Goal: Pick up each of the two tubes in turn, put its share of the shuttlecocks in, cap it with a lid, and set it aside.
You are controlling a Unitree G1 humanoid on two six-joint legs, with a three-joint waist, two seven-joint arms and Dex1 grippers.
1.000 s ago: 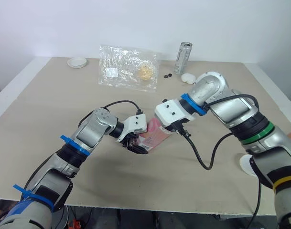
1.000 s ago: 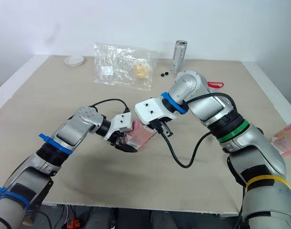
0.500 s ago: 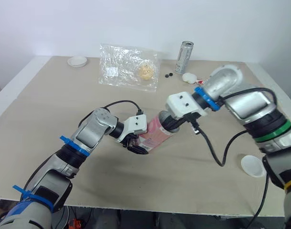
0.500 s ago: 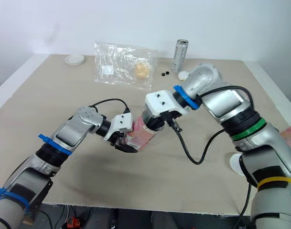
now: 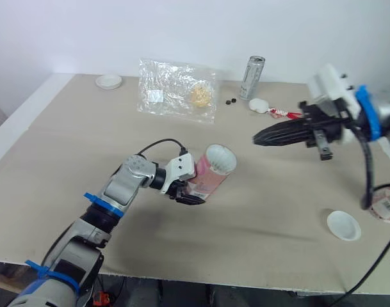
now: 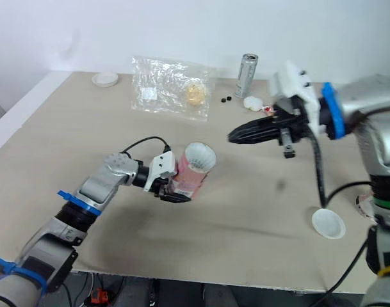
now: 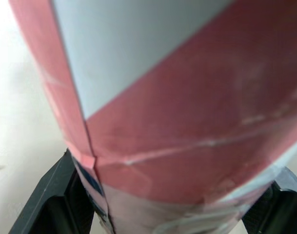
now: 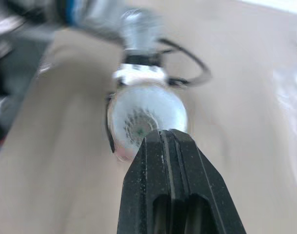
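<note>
The left gripper (image 5: 186, 192), just left of the frame's centre, is clamped on the lower end of the pink-and-white striped cardboard tube (image 5: 207, 178). The tube tilts up toward the right, with its base near the beige surface (image 5: 66, 141). White shuttlecock feathers (image 5: 220, 160) now fill its open mouth. A second ago the right gripper (image 5: 264, 137) was pushed against that mouth. It has since pulled away to the right of centre and hangs well apart from the tube, its black fingers pressed together with nothing between them. That suggests this tube's share is loaded and capping comes next. The round white plastic lid (image 5: 344, 225) lies at lower right, free to take. A second pink tube (image 5: 385, 204) lies at the right edge just beyond it, apparently waiting its turn.
</note>
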